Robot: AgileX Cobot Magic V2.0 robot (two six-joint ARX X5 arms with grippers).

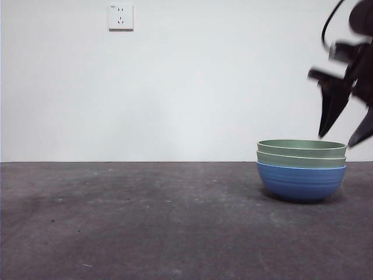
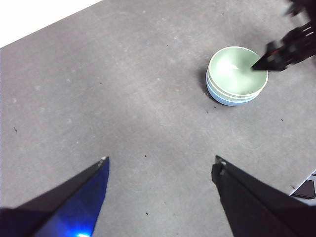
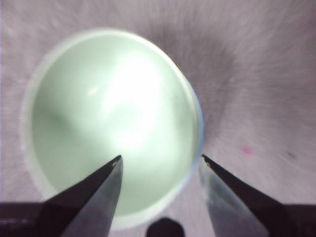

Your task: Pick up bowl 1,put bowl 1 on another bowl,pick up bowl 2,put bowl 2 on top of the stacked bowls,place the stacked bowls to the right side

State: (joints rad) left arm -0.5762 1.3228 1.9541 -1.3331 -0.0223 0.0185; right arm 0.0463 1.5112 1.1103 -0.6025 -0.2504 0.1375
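the stacked bowls sit on the grey table, off toward the right end of it in the front view: a blue bowl at the bottom with two pale green bowls nested inside it, rims level and upright. the right gripper hangs just above the stack's right rim with its two black jaws spread apart, holding nothing and not touching the bowls. the right wrist view looks straight down into the top green bowl, its inside glaring with light and the picture blurred; one jaw tip lies over the bowl's inside, the other over the table just outside its rim. the left gripper is well apart from the stack, jaws wide open and empty over bare table. the table is dull grey, scuffed and specked; behind it stands a plain white wall with a white socket high up, far to the left of the stack. only the front view shows the socket and the ribbed blue side; only the left wrist view shows both the stack and the right gripper from above, the jaw tip over the top bowl's rim.
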